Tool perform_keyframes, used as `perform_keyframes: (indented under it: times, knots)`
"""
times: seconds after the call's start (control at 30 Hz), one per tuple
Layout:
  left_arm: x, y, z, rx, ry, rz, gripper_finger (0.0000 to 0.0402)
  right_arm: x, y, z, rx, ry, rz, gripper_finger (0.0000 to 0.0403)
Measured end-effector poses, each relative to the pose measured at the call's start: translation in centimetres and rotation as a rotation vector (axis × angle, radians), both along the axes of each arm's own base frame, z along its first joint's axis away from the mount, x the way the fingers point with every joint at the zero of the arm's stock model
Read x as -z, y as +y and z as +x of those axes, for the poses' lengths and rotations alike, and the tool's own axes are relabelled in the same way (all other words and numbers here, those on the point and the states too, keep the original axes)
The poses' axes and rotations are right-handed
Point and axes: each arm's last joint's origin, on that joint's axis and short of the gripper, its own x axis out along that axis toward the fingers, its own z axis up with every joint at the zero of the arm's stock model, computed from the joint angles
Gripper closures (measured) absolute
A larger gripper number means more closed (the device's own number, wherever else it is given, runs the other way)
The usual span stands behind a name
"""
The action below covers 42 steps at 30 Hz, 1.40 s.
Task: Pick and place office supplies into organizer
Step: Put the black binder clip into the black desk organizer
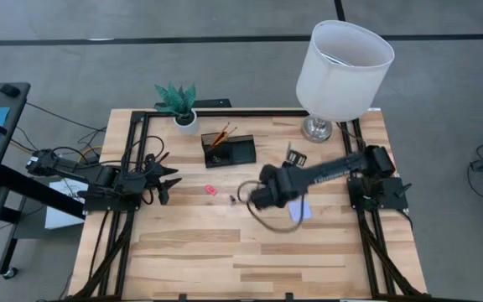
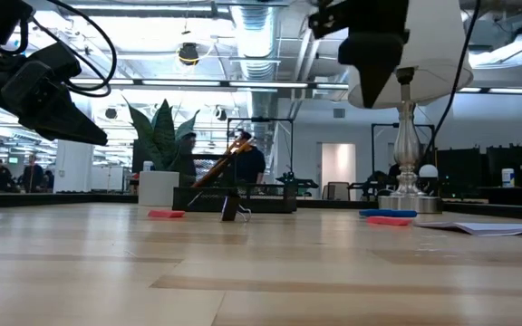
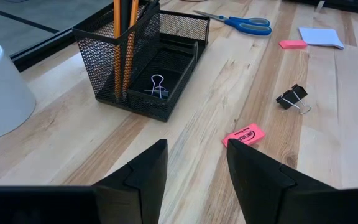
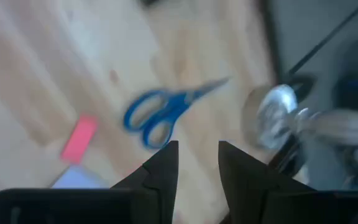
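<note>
The black mesh organizer [image 1: 229, 149] [image 3: 143, 59] stands far of centre, with orange pencils [image 3: 122, 43] upright in its cup and a small clip [image 3: 157, 85] in its tray. On the wood lie a pink eraser [image 3: 244, 135] [image 1: 210, 190], a black clip [image 3: 291, 98] [image 1: 231, 198], blue-handled scissors [image 4: 160, 115] [image 3: 241, 23], a second pink eraser [image 4: 79, 138] and the note pad [image 3: 322, 37]. My right gripper [image 4: 197, 168] hangs open above the table's middle, facing the scissors and holding nothing. My left gripper [image 3: 194, 171] waits open at the left, above the table.
A white plant pot [image 1: 187, 120] stands at the far left of the organizer. A lamp with a white shade [image 1: 342, 59] stands at the far right, its metal foot [image 4: 272, 115] just beyond the scissors. Bare wood [image 1: 225, 260] fills the table's near half.
</note>
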Motion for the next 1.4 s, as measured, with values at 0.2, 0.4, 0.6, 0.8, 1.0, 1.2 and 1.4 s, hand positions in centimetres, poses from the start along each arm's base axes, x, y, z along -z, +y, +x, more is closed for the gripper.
perform_keyframes:
  times: [0.2, 0.4, 0.6, 0.8, 1.0, 1.2, 1.4]
  knots:
    - [0.0, 0.0, 0.0, 0.001, 0.001, 0.002, 0.0242, 0.4, 3.5, -2.5, -0.059, -0.121, -0.178, 0.0296]
    - [0.0, 0.0, 0.0, 0.055, 0.053, 0.126, 0.0242, 2.2, 5.6, -4.2, -0.025, -0.237, -0.268, 0.0296]
    - [0.0, 0.0, 0.0, 0.079, 0.072, 0.173, 0.0242, 5.2, 6.6, -6.6, -0.018, -0.266, -0.353, 0.0296]
    - [-0.1, 0.0, 0.1, 0.051, 0.033, 0.102, 0.0242, 7.8, 6.3, -9.0, 0.009, -0.251, -0.413, 0.0296]
    - [-0.2, 0.0, 0.1, -0.065, -0.073, -0.079, 0.0242, 8.8, 5.8, -9.7, 0.023, -0.236, -0.434, 0.0296]
    - [-0.5, 0.3, 0.1, -0.142, -0.105, -0.015, 0.0242, 8.8, 5.2, -9.3, 0.045, -0.237, -0.436, 0.0296]
    - [-0.6, 0.2, 0.2, -0.134, -0.115, -0.037, 0.0242, 9.0, 4.9, -8.9, 0.066, -0.251, -0.422, 0.0296]
